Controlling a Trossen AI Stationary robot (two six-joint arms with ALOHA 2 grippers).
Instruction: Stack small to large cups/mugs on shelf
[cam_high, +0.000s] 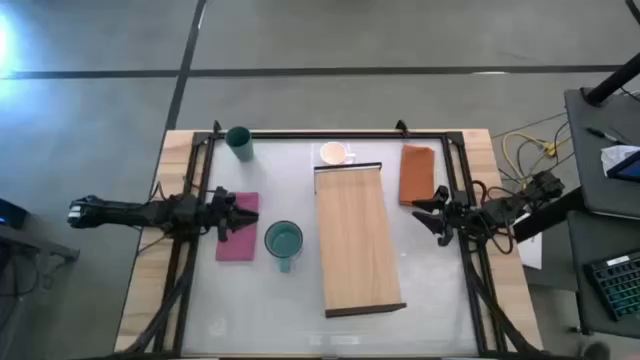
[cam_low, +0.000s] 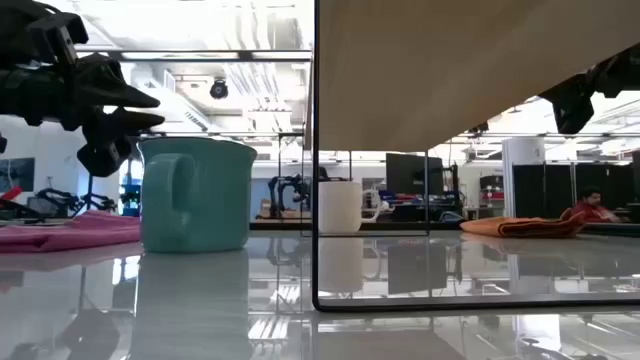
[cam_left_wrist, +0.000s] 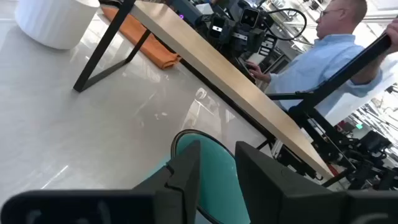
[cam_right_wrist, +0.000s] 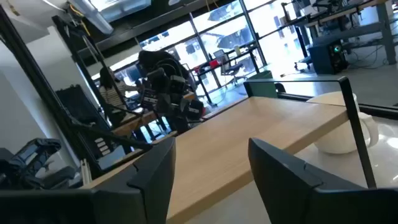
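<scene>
The light-wood shelf (cam_high: 358, 240) stands on thin dark end frames in the middle of the table. The wide teal mug (cam_high: 283, 241) stands upright on the table left of it, handle toward the near edge. The small white mug (cam_high: 334, 153) stands at the shelf's far end. The dark green tumbler (cam_high: 239, 142) stands at the far left. My left gripper (cam_high: 246, 217) is open and empty, raised over the magenta cloth (cam_high: 238, 240), its fingers pointing at the teal mug (cam_left_wrist: 186, 142). My right gripper (cam_high: 420, 215) is open and empty, right of the shelf.
An orange cloth (cam_high: 417, 173) lies at the far right of the shelf, just beyond my right gripper. Dark frame rails (cam_high: 200, 180) run along the table's left, far and right sides. A person (cam_left_wrist: 336, 43) sits beyond the table's right side.
</scene>
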